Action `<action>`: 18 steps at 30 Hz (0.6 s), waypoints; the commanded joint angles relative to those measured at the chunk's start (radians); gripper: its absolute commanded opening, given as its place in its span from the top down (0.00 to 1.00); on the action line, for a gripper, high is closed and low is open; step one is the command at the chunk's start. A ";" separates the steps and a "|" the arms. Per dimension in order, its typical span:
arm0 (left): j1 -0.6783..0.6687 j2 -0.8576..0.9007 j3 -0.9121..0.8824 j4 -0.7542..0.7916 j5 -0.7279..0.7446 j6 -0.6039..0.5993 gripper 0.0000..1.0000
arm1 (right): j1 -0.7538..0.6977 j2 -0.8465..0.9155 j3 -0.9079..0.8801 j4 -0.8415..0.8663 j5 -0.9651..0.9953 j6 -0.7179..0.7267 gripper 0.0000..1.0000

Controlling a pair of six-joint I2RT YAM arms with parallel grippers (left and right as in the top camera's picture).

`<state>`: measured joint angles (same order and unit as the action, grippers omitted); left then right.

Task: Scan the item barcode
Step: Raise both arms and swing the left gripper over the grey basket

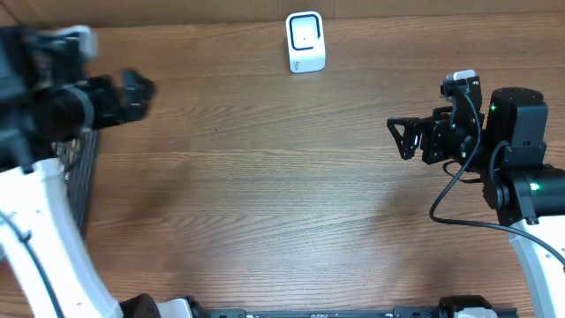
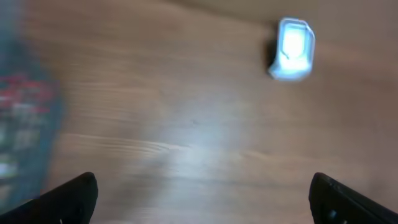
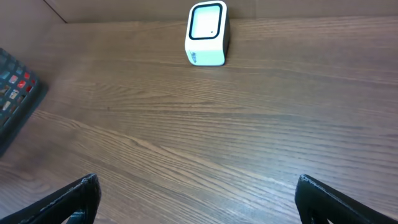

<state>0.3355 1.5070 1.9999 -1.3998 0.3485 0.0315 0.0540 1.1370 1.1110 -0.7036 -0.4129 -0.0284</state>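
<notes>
Smooth wooden desk [image 1: 265, 194], one white boxy scanner [image 1: 305, 41] at far edge, one mesh basket [image 1: 81, 177] at left edge. Spread wide, empty: left gripper [image 1: 141, 95], right gripper [image 1: 397, 139].

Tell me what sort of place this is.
Probably a mock checkout bench: a white barcode scanner stands at the back of a wooden table, with a dark mesh basket at one edge.

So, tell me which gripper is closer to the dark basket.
The left gripper: it sits right beside the basket on the left side, while the right gripper is far across on the opposite side.
</notes>
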 commanded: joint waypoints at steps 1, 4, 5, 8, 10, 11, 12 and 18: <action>0.219 -0.009 0.208 -0.046 -0.041 -0.087 0.01 | 0.002 -0.008 0.025 -0.009 -0.008 0.003 0.00; 0.372 -0.009 0.250 -0.055 -0.050 -0.157 0.00 | 0.002 -0.008 0.025 -0.018 -0.007 0.002 0.00; 0.421 -0.009 0.250 -0.055 -0.052 -0.180 0.00 | 0.002 -0.008 0.025 -0.021 -0.007 0.002 0.00; 0.587 0.008 0.239 -0.068 -0.052 -0.222 0.00 | 0.002 -0.008 0.025 -0.033 -0.007 0.002 0.00; 0.668 0.029 0.222 -0.068 -0.053 -0.258 0.00 | 0.002 -0.008 0.023 -0.032 -0.007 0.002 0.00; 0.702 0.043 0.212 -0.062 -0.055 -0.282 0.00 | 0.002 -0.008 0.023 -0.032 -0.007 0.002 0.00; 0.729 0.060 0.201 -0.056 -0.063 -0.309 0.00 | 0.002 -0.008 0.023 -0.031 -0.007 0.002 0.00; 0.768 0.180 0.188 -0.053 -0.067 -0.305 0.00 | 0.002 -0.008 0.023 -0.032 -0.008 0.003 0.00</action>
<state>1.1015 1.6230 2.2024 -1.4517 0.2871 -0.2462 0.0540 1.1370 1.1110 -0.7418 -0.4149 -0.0257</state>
